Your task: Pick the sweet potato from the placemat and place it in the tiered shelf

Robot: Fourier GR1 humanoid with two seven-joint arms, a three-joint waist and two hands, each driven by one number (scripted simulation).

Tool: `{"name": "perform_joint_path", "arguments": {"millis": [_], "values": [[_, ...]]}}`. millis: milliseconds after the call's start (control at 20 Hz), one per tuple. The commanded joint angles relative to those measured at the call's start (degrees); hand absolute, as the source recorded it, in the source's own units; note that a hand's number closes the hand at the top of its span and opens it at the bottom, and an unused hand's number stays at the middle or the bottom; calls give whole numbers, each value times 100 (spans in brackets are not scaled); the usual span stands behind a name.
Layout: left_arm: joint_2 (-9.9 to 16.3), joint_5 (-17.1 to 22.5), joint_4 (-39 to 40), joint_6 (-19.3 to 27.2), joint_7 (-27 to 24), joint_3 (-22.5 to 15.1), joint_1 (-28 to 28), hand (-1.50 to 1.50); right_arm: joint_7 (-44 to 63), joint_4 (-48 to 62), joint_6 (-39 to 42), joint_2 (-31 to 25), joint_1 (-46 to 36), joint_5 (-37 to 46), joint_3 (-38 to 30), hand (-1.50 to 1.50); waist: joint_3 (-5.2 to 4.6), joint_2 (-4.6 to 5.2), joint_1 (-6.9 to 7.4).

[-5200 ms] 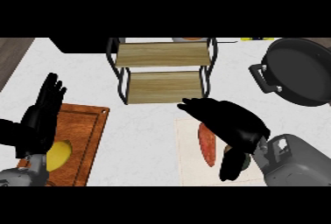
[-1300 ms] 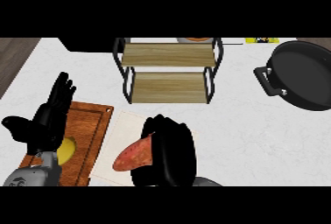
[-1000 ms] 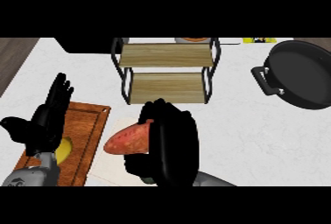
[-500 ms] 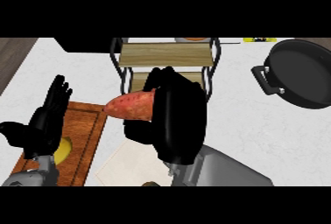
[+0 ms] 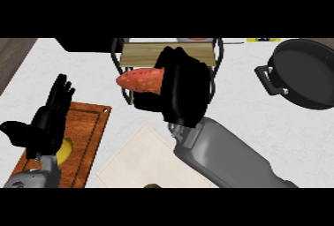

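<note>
The orange-red sweet potato [image 5: 140,80] is held up in front of the tiered shelf [image 5: 145,53], over its lower wooden board. My right hand [image 5: 180,88] is curled round the potato's right end and hides most of the shelf's lower tier. The cream placemat [image 5: 145,159] lies below on the counter, partly covered by my right forearm. At the left my left hand [image 5: 47,117] rests open, fingers up, over a wooden cutting board [image 5: 85,137].
A black frying pan [image 5: 306,73] sits at the right. A yellow item [image 5: 65,149] lies on the cutting board under my left hand. A small dark object [image 5: 152,186] peeks in at the placemat's lower edge. Dark items stand behind the shelf.
My right hand has lifted the sweet potato off the placemat and carried it up and forward to the shelf's lower tier. The left hand has stayed in place.
</note>
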Motion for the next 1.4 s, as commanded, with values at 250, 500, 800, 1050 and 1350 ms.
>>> {"name": "perform_joint_path", "arguments": {"millis": [250,500,800,1050,1350], "values": [[-192,-142,-159,125,84,-165,127,0,-167,1372,-1713,64,87,12,-486,150,5,19,7],[-164,-95,-285,50,110,-121,159,0,-577,2819,-2279,65,-838,-488,-615,150,2,31,94],[-62,-13,-104,-61,72,23,-41,0,-1005,3265,-2760,66,-1116,-1173,-1431,150,5,51,82],[-128,-75,297,-116,-249,20,-52,0,-1640,4001,-3235,66,-1197,-2127,-973,-150,3,47,94],[-157,-73,-109,-45,18,40,21,0,-2524,4167,-3361,66,-1387,-2720,-1246,-150,4,19,27]]}}
